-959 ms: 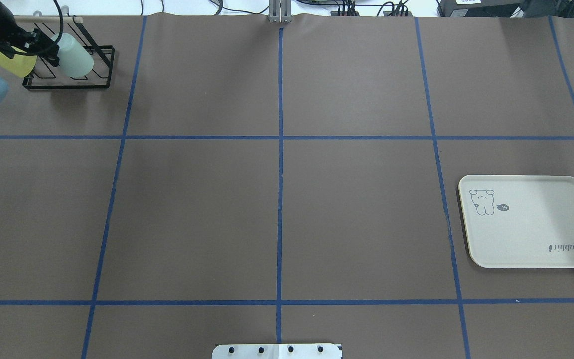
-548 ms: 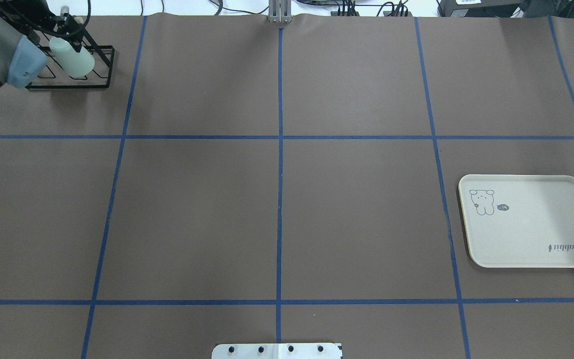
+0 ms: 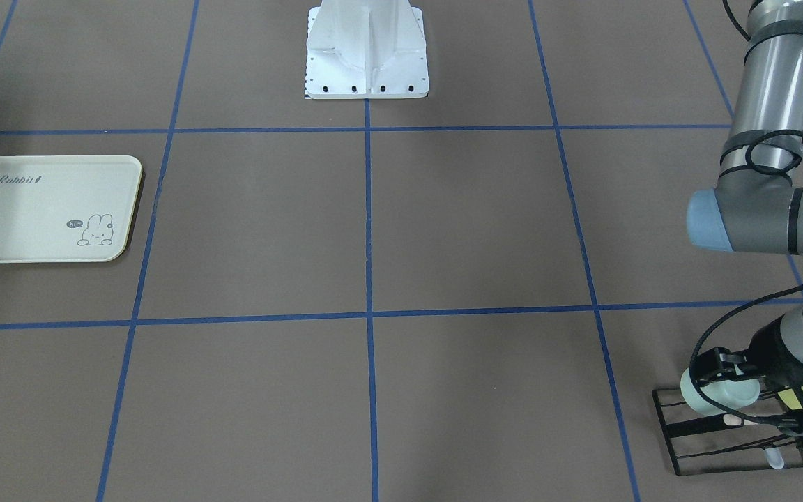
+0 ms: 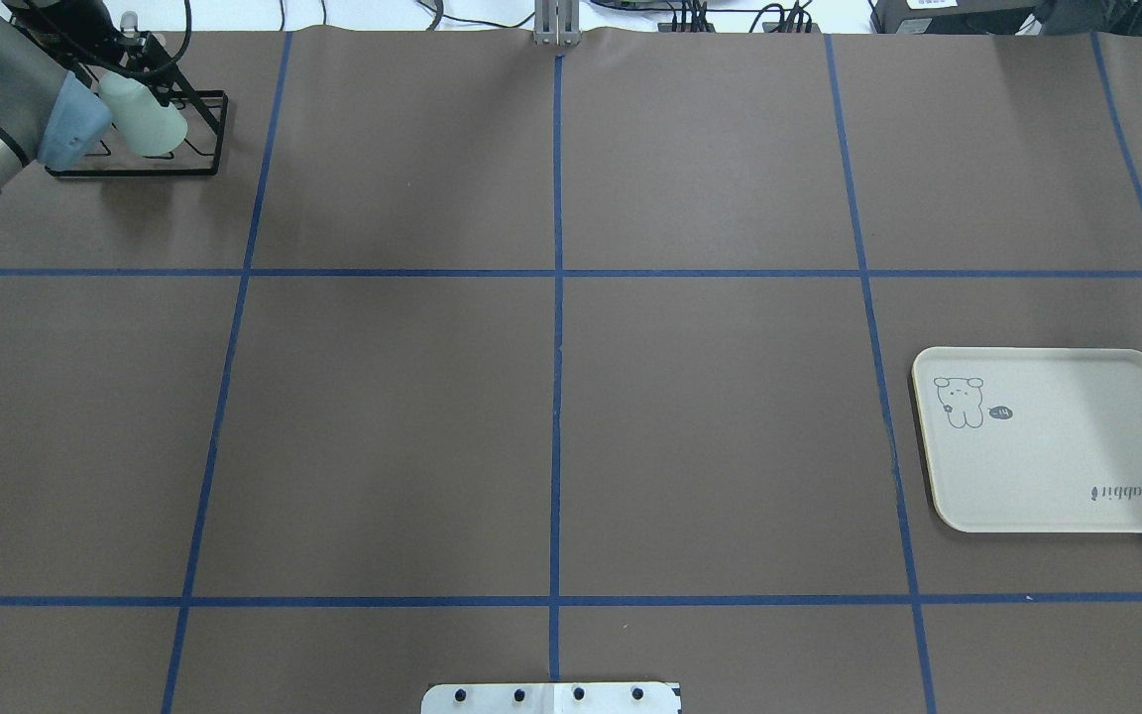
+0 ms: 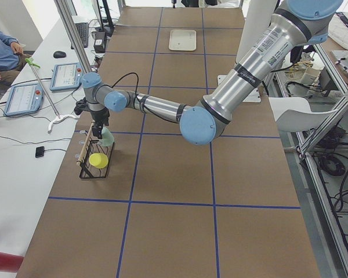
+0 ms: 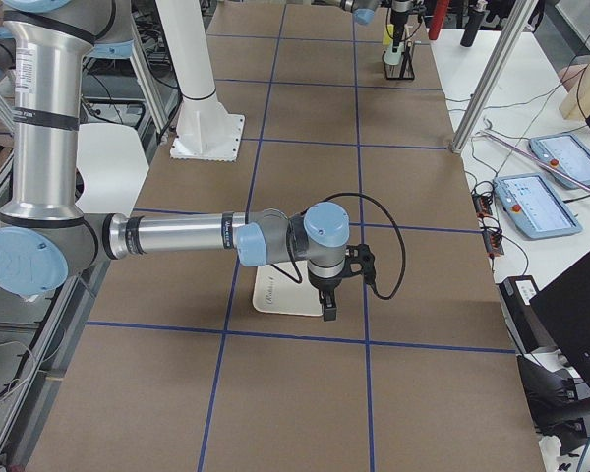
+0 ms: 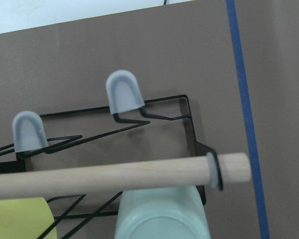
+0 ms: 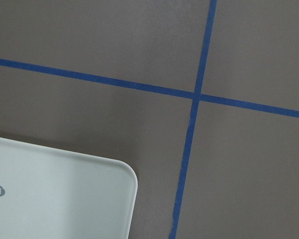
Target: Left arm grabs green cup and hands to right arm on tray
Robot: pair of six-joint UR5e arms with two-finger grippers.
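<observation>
The pale mint-green cup (image 4: 145,119) lies tilted on the black wire rack (image 4: 204,159) at the far left corner; it also shows in the front view (image 3: 712,397) and the left wrist view (image 7: 162,216). My left gripper (image 3: 729,390) is at the cup, open, with its black fingers on either side of it, and the cup still rests on the rack. The cream Rabbit tray (image 4: 1057,446) lies flat at the right. My right gripper (image 6: 326,300) hovers by the tray's edge (image 8: 50,194); I cannot tell whether it is open or shut.
A yellow-green cup (image 5: 98,160) sits on the same rack beside the green one. A wooden dowel (image 7: 114,177) runs along the rack's top. The robot's white base plate (image 4: 551,697) is at the near edge. A white desk with tablets runs along the table's far side.
My left arm has swung forward over the rack, and its wrist now hides the yellow-green cup in the overhead view. The green cup and tray have not moved.
</observation>
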